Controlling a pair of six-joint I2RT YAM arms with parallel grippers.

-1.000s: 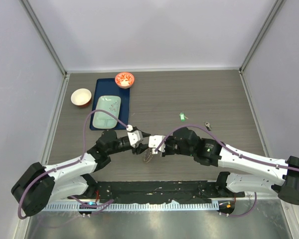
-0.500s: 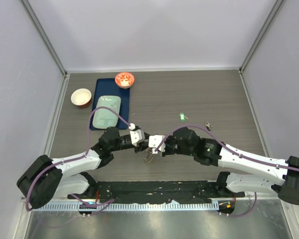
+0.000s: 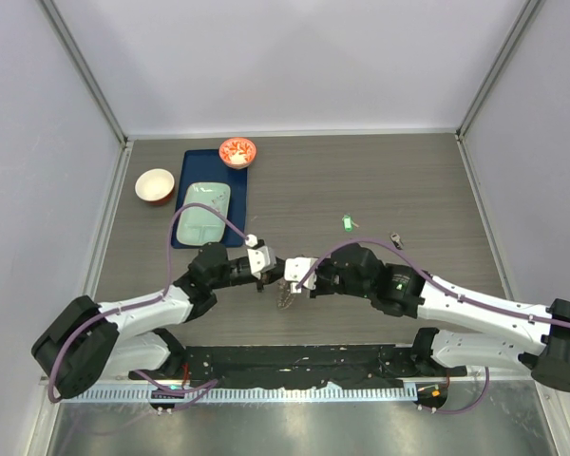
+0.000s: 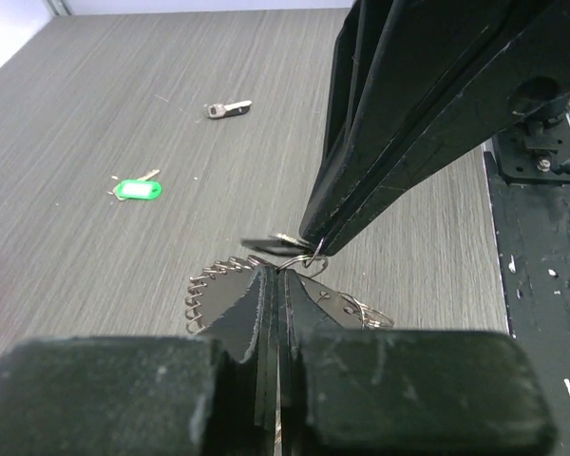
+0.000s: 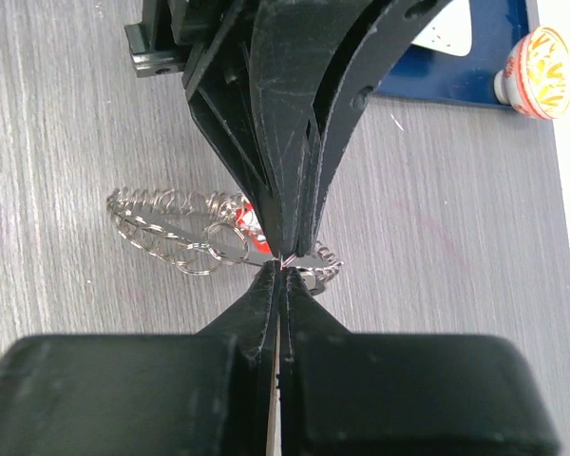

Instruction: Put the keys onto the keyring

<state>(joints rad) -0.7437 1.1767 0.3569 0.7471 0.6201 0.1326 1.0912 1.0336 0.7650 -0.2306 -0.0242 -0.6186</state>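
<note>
The keyring (image 3: 285, 297), a silvery ring with a coiled rim, hangs low over the table between my two grippers. It also shows in the left wrist view (image 4: 212, 281) and the right wrist view (image 5: 161, 223). My left gripper (image 3: 270, 275) (image 4: 280, 275) is shut on the keyring's rim. My right gripper (image 3: 292, 277) (image 5: 281, 270) is shut, tip to tip with the left, on a dark key's thin wire loop. A red key head (image 5: 248, 220) sits at the ring. A green key (image 3: 346, 222) (image 4: 133, 189) and another dark key (image 3: 396, 239) (image 4: 226, 109) lie loose on the table.
A blue tray (image 3: 192, 161) with a pale green plate (image 3: 202, 211) lies at the back left. A red bowl (image 3: 237, 150) (image 5: 541, 62) stands on its far corner and a tan bowl (image 3: 155, 185) stands left of it.
My left gripper has shifted slightly right and closer to the right gripper's tip. The keyring stays between them, and the loose keys have not moved.
</note>
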